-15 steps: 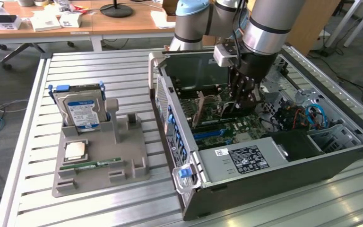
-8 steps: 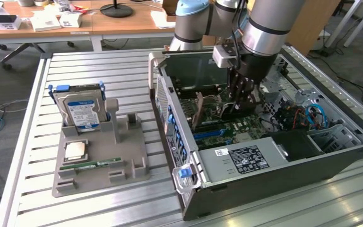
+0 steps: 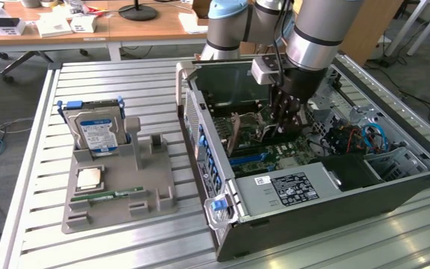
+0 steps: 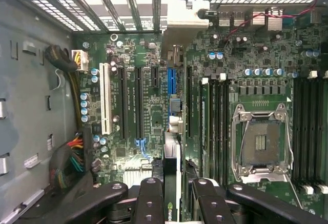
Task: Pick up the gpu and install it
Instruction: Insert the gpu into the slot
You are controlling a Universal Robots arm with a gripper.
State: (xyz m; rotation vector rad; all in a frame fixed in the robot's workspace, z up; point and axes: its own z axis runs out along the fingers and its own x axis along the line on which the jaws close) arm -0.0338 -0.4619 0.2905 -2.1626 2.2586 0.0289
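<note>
Black jointed pincer [image 4: 177,192] clamps thin flat gpu [image 4: 171,175] over green motherboard [image 4: 130,106].

gpu [image 4: 170,203] gripped between jaws, motherboard [image 4: 241,80] beyond

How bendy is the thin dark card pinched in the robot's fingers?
Probably stiff: the thin dark circuit card juts straight from the black fingers without sagging. Likely fragile too: edge-on it looks very thin.

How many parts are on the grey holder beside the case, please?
3: a hard drive standing at the far end, a processor chip in the middle, a memory stick nearer the camera. More may be hidden.
</note>
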